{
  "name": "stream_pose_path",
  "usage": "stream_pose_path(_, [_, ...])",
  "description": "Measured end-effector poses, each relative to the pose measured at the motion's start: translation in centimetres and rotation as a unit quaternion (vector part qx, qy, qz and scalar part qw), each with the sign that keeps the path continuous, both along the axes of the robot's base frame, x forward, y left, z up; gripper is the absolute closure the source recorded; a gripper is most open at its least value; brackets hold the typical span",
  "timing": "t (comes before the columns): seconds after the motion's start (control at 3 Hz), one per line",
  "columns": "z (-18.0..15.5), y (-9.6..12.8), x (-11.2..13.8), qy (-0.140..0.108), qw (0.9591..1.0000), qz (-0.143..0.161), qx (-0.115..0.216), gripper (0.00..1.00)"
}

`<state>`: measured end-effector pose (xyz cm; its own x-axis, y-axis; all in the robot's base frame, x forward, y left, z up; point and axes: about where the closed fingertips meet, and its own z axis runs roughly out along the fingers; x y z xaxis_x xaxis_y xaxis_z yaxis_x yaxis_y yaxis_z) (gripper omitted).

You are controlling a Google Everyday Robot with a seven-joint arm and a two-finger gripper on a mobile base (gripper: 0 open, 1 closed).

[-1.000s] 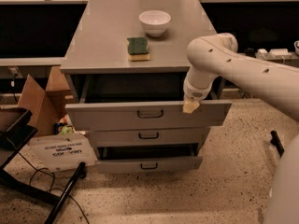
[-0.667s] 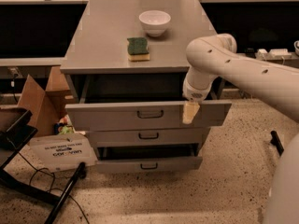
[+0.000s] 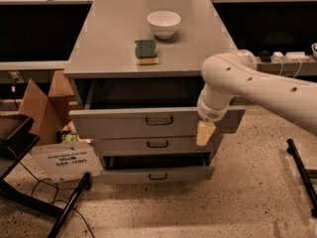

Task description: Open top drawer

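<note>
Drawer work looks still under way, by my reading: the top drawer [image 3: 124, 123] sits at centre frame, its wide grey front drawn forward of the cabinet, with a dark gap showing between it and the underside of the bench [image 3: 109, 43]. Its small loop handle [image 3: 159, 120] is at the middle of the front, untouched and well to the left of me.

My end effector [image 3: 205, 133] hangs just in front of the right part of that front, pale tip pointing down and reaching to the lower edge. It is released, but I cannot tell whether it touches the metal. It seems to be working the right end of the front, not the handle.

My arm [image 3: 257, 90] comes in from the right edge of the frame, runs leftward and bends sharply down at the wrist.

Below are the middle drawer [image 3: 124, 146] and the bottom drawer [image 3: 129, 175], narrower and shorter. On the bench stand a white bowl [image 3: 164, 24] and a green sponge [image 3: 146, 51], set back from the edge. A cardboard box [image 3: 37, 108] leans at lower left.
</note>
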<state>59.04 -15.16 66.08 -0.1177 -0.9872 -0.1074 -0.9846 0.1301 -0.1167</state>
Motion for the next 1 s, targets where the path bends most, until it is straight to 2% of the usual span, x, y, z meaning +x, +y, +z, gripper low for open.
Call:
stream_pose_path(0.33, [0.24, -0.42, -3.47, 0.005, 0.9998, -0.02, 0.007, 0.49])
stream_pose_path(1.0, [0.93, -0.42, -3.48, 0.005, 0.9998, -0.02, 0.007, 0.95])
